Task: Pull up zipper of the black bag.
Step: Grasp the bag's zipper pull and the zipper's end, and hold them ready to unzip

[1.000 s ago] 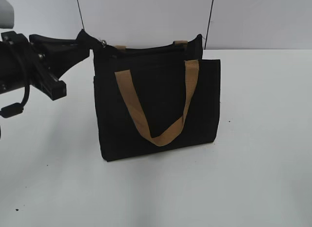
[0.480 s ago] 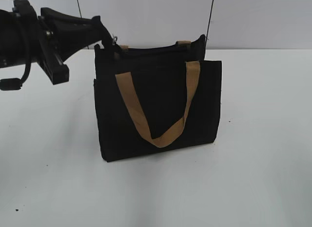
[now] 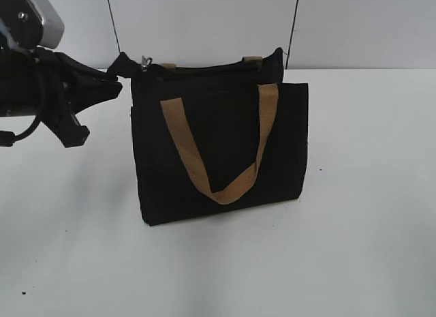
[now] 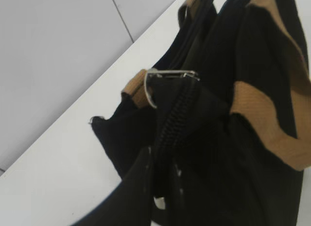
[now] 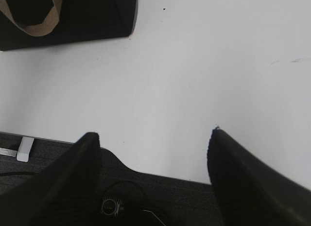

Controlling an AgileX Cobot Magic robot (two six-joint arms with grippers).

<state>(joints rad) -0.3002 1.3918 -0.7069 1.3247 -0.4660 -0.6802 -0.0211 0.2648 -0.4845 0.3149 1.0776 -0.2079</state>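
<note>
Black woven fabric, boxy shape: the black bag [image 3: 218, 143] stands upright on the white table [image 3: 354, 215], in the middle of the view, broad face toward the exterior camera. Flat front pocket panel [image 3: 225, 153], matte, with a tan webbing handle [image 3: 218, 160] hanging down it in a V. Second tan strap [image 3: 253, 58] just shows at the back top edge.

Zipper [image 3: 204, 67] is a thin black toothed line along the top edge; long axis runs left-right in the exterior view, level with the table. Small silvery metal pull tab [image 3: 144, 61] sits at the left end of the top, sticking up. In the left wrist view the ribbed zipper tape [image 4: 172, 121] runs away from the camera toward a shiny metal ring [image 4: 165, 76].

Left gripper [image 3: 121, 66] is at the bag's top-left corner, touching the fabric end of the zipper; fingers pinching that end. Right gripper [image 5: 153, 153] hovers over bare table well apart from the bag, black fingers [image 5: 73, 172] spread wide, holding nothing.
</note>
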